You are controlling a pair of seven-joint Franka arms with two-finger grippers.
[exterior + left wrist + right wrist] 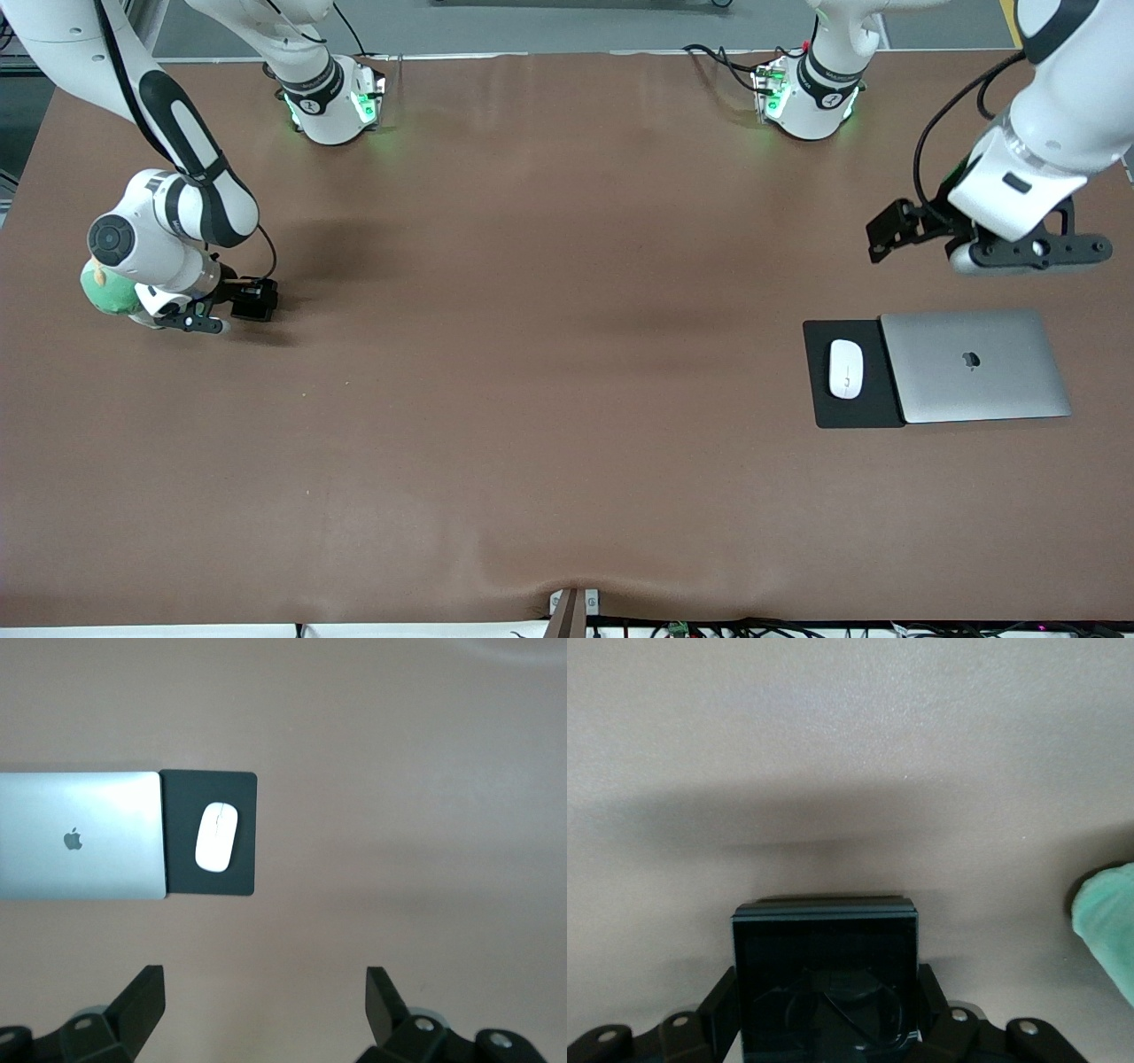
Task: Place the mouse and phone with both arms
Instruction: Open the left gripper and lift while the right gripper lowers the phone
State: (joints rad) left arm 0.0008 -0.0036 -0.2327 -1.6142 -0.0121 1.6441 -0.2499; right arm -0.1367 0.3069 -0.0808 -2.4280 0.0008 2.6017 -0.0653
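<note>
Meanwhile the right tool (205, 316), clamped on the phone (824, 979), should lower it flat onto the bench (532, 399), while the left tool (1032, 252) (fingers apart) waits above the mouse (845, 369) on its pad (819, 409).

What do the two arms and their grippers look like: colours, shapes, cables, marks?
Both arms are white, rounded and jointed, with black joint rings and black patches. The bases glow green. Thin black cables run along them down to the wrists. The left gripper and the right gripper are black, two-fingered, with silver screws.
</note>
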